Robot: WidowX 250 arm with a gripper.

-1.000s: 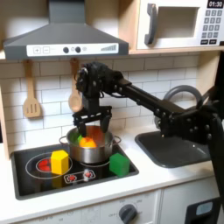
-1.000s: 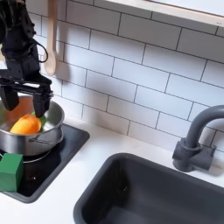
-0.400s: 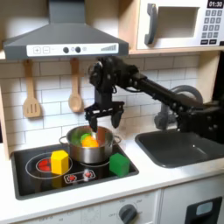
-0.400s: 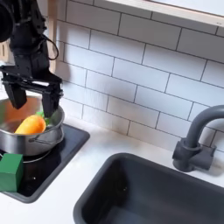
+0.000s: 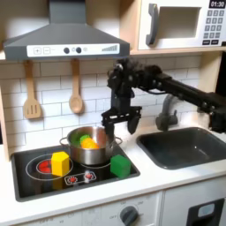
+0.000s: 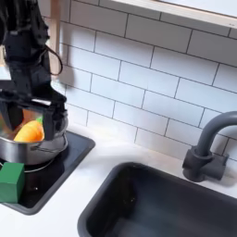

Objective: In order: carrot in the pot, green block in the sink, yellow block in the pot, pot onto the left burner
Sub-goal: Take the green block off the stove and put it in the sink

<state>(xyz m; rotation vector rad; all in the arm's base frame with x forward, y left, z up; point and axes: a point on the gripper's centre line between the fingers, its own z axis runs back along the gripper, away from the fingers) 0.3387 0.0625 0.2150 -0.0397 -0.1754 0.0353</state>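
Note:
The steel pot [image 5: 91,148] stands on the black stove [image 5: 26,181], over its right side in the first exterior view. The orange carrot [image 5: 87,141] lies inside the pot [image 6: 35,150], and the carrot [image 6: 30,132] is untouched. My gripper [image 5: 121,125] hangs open and empty just above the pot's right rim and over the green block [image 5: 120,165]. The open gripper [image 6: 34,109] hovers over the carrot in the second exterior view. The green block [image 6: 11,179] rests on the stove in front of the pot. The yellow block [image 5: 60,162] sits on the left burner [image 5: 41,166].
The dark sink [image 5: 181,146] with its curved faucet [image 5: 164,113] lies to the right of the stove in the first exterior view; the basin [image 6: 176,205] and faucet [image 6: 207,146] fill the second exterior view's right. Wooden utensils [image 5: 32,99] hang on the tiled wall.
My gripper has risen out of the pot and shifted toward the first exterior view's right. It stays open and the carrot stays in the pot.

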